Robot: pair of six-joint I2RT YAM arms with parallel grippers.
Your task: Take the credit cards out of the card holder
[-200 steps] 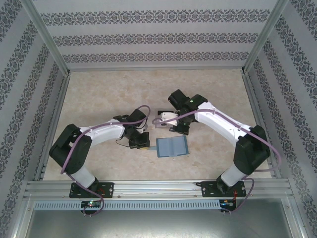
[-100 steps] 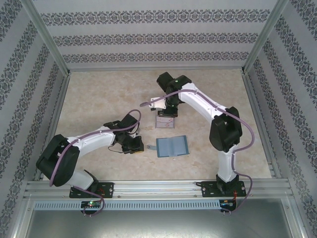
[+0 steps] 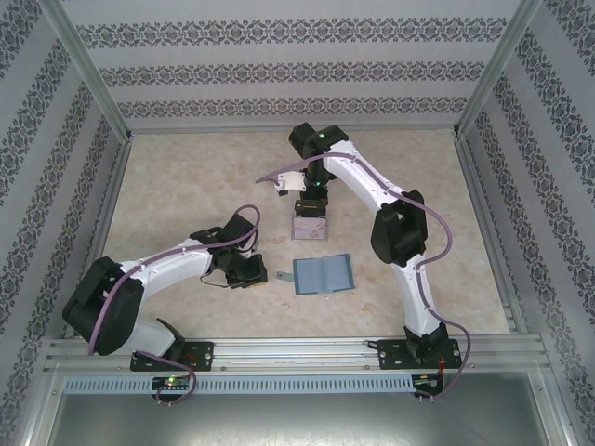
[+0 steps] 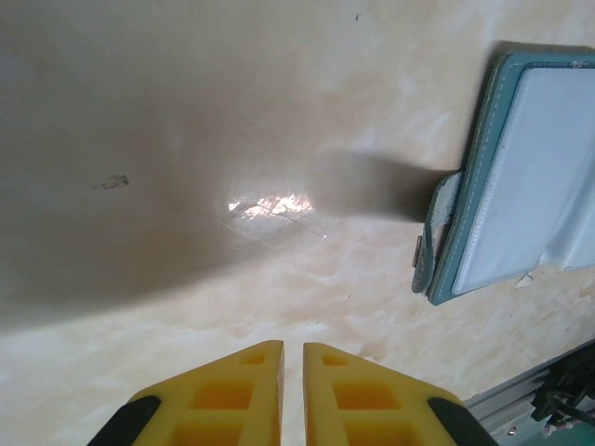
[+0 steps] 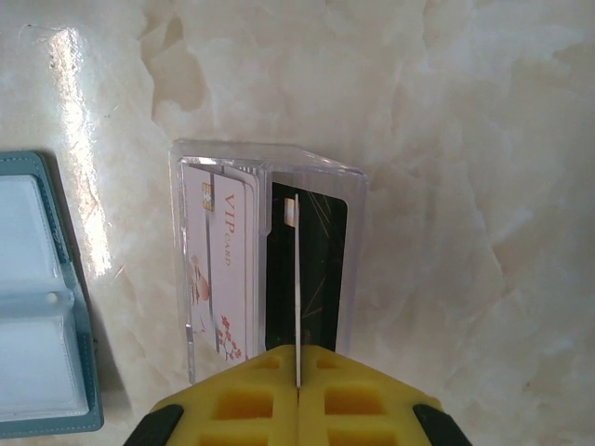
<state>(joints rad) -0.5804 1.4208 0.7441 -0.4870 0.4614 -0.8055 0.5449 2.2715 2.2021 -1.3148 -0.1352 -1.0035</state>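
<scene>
Moved: since a second ago we see the right arm stretch to the top view's upper centre; the left arm draws back leftward.
Right end effector (image 5: 297,370): closed on a thin credit card (image 5: 297,307), edge-on over the clear box (image 5: 270,154).
Box contents: we see a pinkish-white card (image 5: 223,269) and a dark card (image 5: 323,279).
Left end effector (image 4: 291,360): almost closed, empty, above bare surface (image 4: 186,111).
Card holder (image 3: 323,275): open flat at frame centre, below the box.

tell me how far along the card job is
Done: a white VIP card and a black card lie in the clear box. In hand: the right pincer is shut on a third card, held edge-on above that box. Left: letting it go. The open card holder shows pockets that look empty, though a hidden card can't be ruled out.
</scene>
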